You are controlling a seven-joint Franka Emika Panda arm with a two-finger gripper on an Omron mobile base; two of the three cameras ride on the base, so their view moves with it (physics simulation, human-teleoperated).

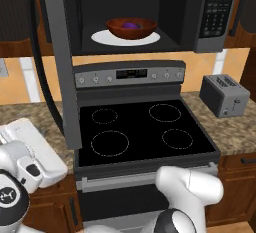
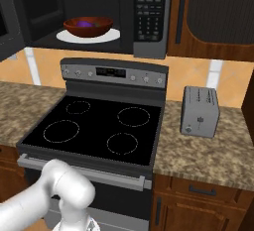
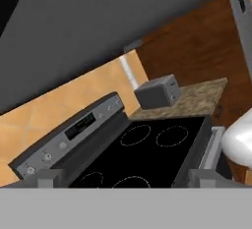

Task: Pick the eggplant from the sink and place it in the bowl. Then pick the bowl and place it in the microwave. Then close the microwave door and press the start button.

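The microwave [image 1: 150, 12] hangs open over the stove. On its white turntable sits the reddish-brown bowl [image 1: 131, 28], also visible as bowl [image 2: 88, 27], with the purple eggplant [image 1: 130, 25] inside it. The microwave door [image 1: 61, 62] is swung out to the left, edge-on toward me. The keypad panel [image 1: 217, 7] is on the right side. My gripper [image 3: 125, 179] is open, with nothing between its fingertips [image 3: 49, 177]. It sits low at the left by the door's grey face [image 3: 98, 21], looking across the cooktop. The sink is out of view.
A black four-burner stove [image 1: 140, 129] with a grey control panel [image 1: 130, 73] lies below the microwave. A grey toaster [image 1: 225, 94] stands on the granite counter [image 2: 208, 148] to the right. Wooden cabinets [image 2: 213, 12] flank the microwave.
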